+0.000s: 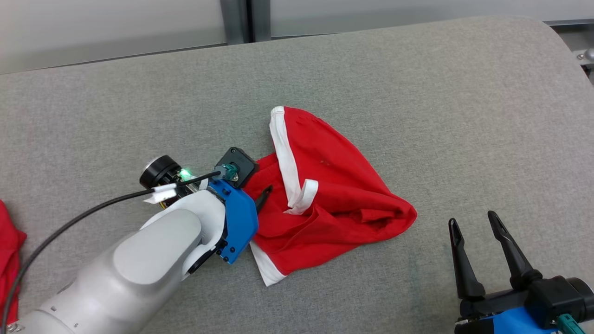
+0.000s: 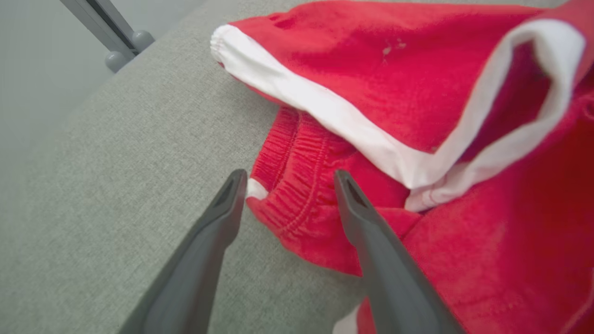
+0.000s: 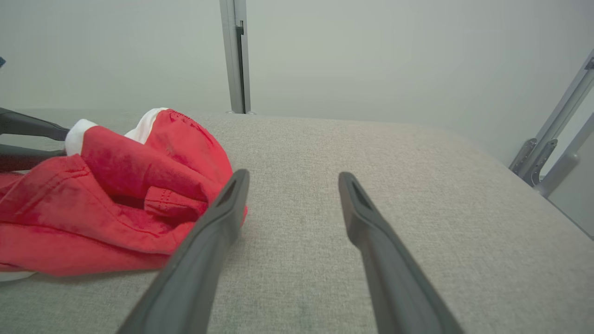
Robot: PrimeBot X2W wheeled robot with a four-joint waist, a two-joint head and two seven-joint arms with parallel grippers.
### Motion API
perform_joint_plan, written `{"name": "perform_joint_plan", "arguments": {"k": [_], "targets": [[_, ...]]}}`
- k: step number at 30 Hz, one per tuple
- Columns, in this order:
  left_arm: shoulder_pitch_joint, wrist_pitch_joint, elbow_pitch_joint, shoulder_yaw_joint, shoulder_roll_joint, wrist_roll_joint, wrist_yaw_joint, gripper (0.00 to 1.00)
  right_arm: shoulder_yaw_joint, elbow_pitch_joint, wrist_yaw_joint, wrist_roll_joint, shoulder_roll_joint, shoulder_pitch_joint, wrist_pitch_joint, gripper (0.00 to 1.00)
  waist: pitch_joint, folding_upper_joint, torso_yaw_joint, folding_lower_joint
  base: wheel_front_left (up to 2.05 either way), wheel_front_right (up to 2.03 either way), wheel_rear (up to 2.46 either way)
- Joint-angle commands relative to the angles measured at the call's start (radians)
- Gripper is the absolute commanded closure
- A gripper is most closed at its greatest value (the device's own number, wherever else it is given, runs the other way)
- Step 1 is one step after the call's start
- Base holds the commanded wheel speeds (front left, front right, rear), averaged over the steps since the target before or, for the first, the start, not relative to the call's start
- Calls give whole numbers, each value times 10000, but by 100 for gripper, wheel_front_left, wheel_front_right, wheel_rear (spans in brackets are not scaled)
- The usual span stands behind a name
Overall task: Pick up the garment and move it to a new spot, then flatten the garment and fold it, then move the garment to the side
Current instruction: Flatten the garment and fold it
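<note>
Nearest the robot, the right fingers (image 1: pixel 461 264) stand spread and empty at the lower right, hovering over bare grey bench (image 1: pixel 417 93). They are well apart from the cloth, likely parked there so the other arm has room to work.

A little further in, the left arm reaches across from the left. The left fingers (image 2: pixel 218 218) are parted wide and grip nothing. In the left wrist view they straddle the gathered elastic waistband (image 2: pixel 287 157) at the garment's left edge, one finger over the bench and the other over red cloth. That looks like a line-up for a pinch on the firmest hem.

The garment (image 1: pixel 334 185), red shorts with white trim (image 1: pixel 284 148), lies crumpled in the middle of the bench. One trimmed edge is folded over the top and the bulk is bunched toward the right, so it is neither flattened nor folded yet.

Another red cloth (image 1: pixel 9 260) shows at the far left edge. Beyond the bench's back edge rises a metal post (image 1: pixel 246 18) against a pale wall.
</note>
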State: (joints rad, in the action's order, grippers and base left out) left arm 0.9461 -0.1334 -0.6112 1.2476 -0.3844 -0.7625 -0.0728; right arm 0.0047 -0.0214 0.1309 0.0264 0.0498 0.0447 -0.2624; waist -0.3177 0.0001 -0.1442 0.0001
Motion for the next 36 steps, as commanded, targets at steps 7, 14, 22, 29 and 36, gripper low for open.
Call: {"name": "perform_joint_plan", "arguments": {"k": [7, 14, 22, 29, 36], "targets": [[115, -638, -848, 264, 212, 539, -512, 100, 38, -11, -3, 66, 14, 139, -37, 0, -52, -1, -193, -1, 0, 0, 0], [-207, -973, 795, 36, 240, -1883, -603, 100, -164, -20, -3, 93, 12, -89, -37, 0, 231, -1, -80, -1, 0, 0, 0], [1016, -542, 3448, -1052, -199, -3876, -576, 100, -74, -109, -3, 298, 15, -199, -37, 0, 591, -1, 197, -1, 0, 0, 0], [880, -1127, 4611, -1280, -868, -4486, -114, 100, -96, -84, -3, 368, 14, -264, -37, 0, 786, -1, 292, -1, 0, 0, 0], [-1595, -924, 5383, -661, -2128, -4962, 807, 100, -355, 30, -3, 389, 14, -307, -37, 0, 644, -1, 437, -1, 0, 0, 0]]}}
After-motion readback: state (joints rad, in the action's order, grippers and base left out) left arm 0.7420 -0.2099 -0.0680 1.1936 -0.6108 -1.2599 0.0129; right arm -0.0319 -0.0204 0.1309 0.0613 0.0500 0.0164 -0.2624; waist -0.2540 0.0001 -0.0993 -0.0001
